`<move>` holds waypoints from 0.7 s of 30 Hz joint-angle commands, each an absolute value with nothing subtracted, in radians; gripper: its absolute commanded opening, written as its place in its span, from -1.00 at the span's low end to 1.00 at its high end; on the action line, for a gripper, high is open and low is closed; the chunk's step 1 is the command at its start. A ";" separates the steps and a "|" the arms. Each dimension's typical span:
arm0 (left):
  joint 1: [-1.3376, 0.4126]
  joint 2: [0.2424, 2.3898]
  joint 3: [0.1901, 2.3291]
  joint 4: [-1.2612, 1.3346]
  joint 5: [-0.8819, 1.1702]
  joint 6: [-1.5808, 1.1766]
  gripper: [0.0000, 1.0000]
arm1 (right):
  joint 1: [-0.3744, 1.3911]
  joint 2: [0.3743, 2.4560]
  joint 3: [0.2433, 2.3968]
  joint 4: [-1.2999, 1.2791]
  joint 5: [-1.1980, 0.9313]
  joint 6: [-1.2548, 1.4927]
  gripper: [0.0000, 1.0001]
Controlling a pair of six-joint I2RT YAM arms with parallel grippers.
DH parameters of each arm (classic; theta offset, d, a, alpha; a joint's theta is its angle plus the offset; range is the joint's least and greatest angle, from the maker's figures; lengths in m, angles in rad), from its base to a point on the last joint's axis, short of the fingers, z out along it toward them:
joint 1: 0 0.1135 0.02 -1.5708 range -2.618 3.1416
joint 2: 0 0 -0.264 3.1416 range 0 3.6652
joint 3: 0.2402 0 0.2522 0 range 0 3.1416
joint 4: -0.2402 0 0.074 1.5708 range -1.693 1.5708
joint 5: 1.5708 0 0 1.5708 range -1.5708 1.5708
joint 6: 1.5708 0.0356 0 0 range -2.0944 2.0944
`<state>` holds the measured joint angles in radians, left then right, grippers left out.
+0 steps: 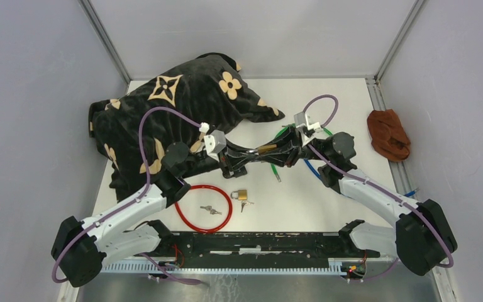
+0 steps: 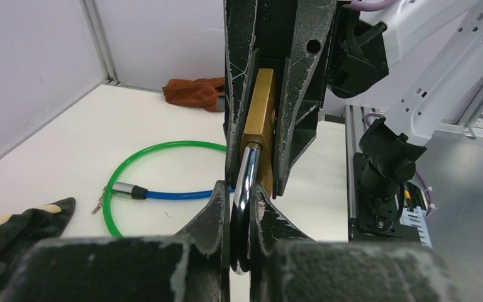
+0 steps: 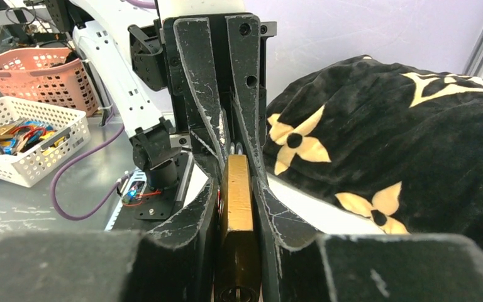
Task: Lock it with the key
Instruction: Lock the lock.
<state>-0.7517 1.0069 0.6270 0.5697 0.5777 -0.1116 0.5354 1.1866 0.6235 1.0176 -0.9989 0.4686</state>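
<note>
A brass padlock hangs in the air between the two arms at mid-table. My right gripper is shut on its brass body; the keyhole faces the right wrist camera and has nothing in it. My left gripper is shut on the padlock's chrome shackle, facing the right gripper nose to nose. A small bunch of keys lies on the table inside a red cable loop, away from both grippers.
A second small padlock lies beside the red loop. A green cable and a blue cable lie under the right arm. A black flower-patterned blanket fills the back left; a brown cloth lies at the right edge.
</note>
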 commanded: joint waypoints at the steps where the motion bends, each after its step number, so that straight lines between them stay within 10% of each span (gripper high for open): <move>1: -0.750 0.959 0.625 0.558 0.689 -0.160 -0.96 | 0.526 1.168 0.716 0.898 -0.952 0.358 -0.70; 3: -0.728 0.939 0.613 0.535 0.676 -0.142 -0.96 | 0.496 1.146 0.718 0.837 -1.020 0.347 -0.01; 6: -0.688 0.908 0.585 0.523 0.671 -0.135 -0.96 | 0.460 1.091 0.777 0.470 -1.071 0.116 0.47; 12: -0.616 0.825 0.499 0.537 0.669 -0.140 -0.96 | 0.416 1.067 0.910 -0.174 -1.070 -0.283 0.37; 21: -0.614 0.811 0.476 0.522 0.682 -0.116 -0.96 | 0.474 1.139 0.936 -0.194 -1.057 -0.282 0.04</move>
<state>-0.6147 0.8413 0.4564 0.3969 0.6571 -0.1123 0.4332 1.1351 0.8997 -0.1474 -1.0786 -0.2340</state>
